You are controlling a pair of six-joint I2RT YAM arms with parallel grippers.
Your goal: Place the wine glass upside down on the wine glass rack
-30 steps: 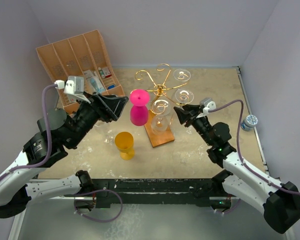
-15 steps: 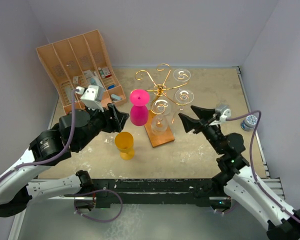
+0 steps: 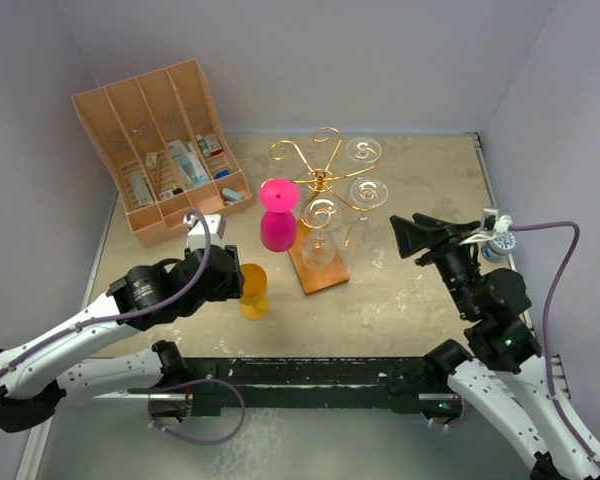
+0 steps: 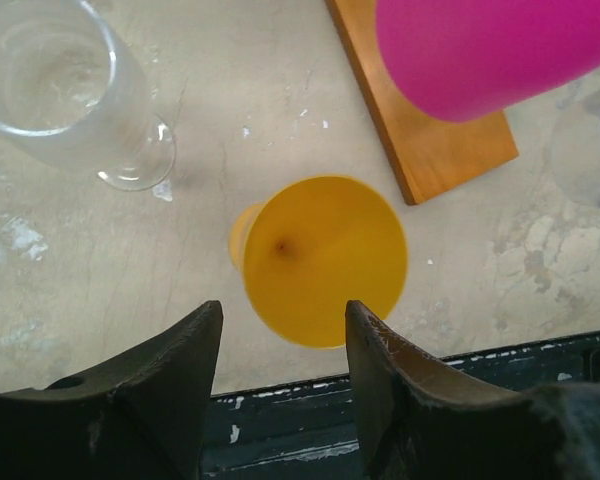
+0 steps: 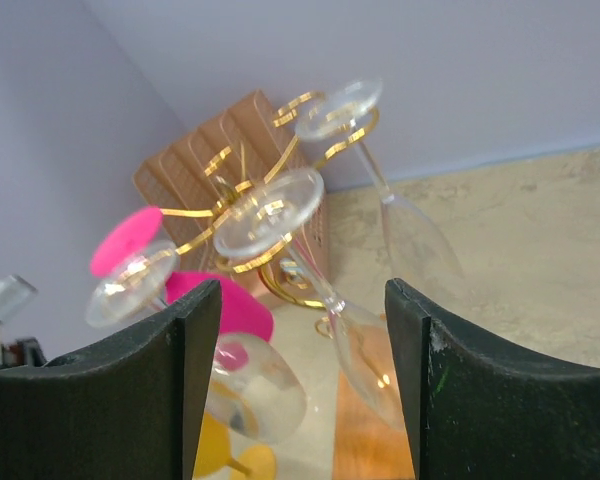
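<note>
Yellow glass [image 4: 325, 260]: stands upright on the surface [image 3: 420, 160] close to the near edge, opaque and smooth, round bowl seen from above with the foot peeking out at one side; not on the rack, set apart from its base. Left hand [image 4: 282, 312]: hangs released above it, dark wedge-shaped fingers spread, the bowl's near rim showing between the tips, gripping nothing. Rack [image 3: 321, 180]: thin gold wire, curled scroll arms fanning from a central post, fixed on a flat rectangular wooden base [image 3: 325, 277] with square corners. Pink glass [image 3: 277, 226]: hangs inverted on the side toward the left arm, matte, foot uppermost. Three clear glasses [image 3: 365, 150] [image 3: 368, 192] [image 3: 322, 214]: hang inverted too, round feet caught in the scrolls, stems slanting down. Free scrolls [image 3: 285, 152] at the back left. Another clear glass [image 4: 55, 90]: stands on the surface near the yellow one, not touching. Right hand [image 5: 302, 290]: likewise released, fingers wide, holds nothing, hovers to the right of the rack and faces it, apart from the hanging glasses. Surface: mottled beige, stone-like, flecked with white scuffs; open stretch between the rack and the right wall. Organiser [image 3: 110, 110]: tan wood, four long slots, tilted at the back left corner, small packets in the lower ends. Small bottle [image 3: 500, 243] at the right edge.
</note>
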